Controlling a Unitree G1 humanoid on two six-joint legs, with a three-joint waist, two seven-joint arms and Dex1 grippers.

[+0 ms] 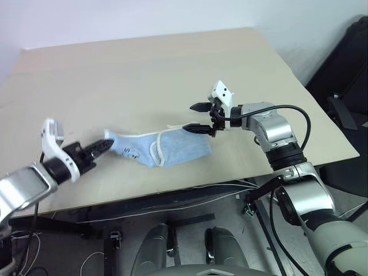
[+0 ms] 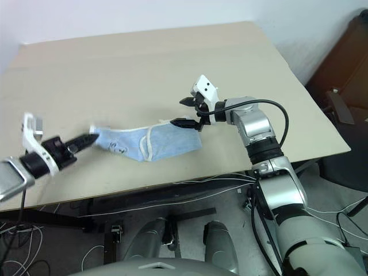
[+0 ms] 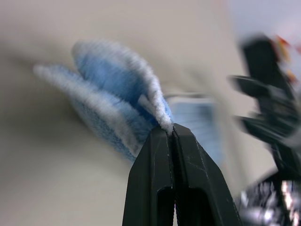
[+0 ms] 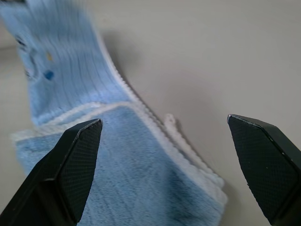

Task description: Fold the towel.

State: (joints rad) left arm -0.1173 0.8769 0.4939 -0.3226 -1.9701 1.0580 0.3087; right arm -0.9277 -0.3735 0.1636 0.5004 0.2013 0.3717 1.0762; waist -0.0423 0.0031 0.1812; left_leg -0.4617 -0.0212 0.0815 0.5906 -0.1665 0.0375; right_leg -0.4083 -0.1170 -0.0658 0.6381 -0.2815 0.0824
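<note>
Nearest the head camera, at about 8 o'clock in its picture, I have the left gripper [image 1: 106,144] clamped fully shut on one corner of the towel [image 1: 167,146], lifting that end well off the table [image 1: 144,63]. Toward 3 o'clock from it, the rest of the light blue cloth trails along the near part of the tabletop, bunched and partly doubled over. At the far end, the right gripper [image 1: 197,118] hovers with its jaws spread wide and holds nothing. I judge the fold as under way: one corner is secured, the second is not yet taken, and no clean crease is laid. From the left wrist camera I confirm the pinch on the white edging; from the right wrist camera I see the small white loop [image 4: 170,123] and a printed patch.
</note>
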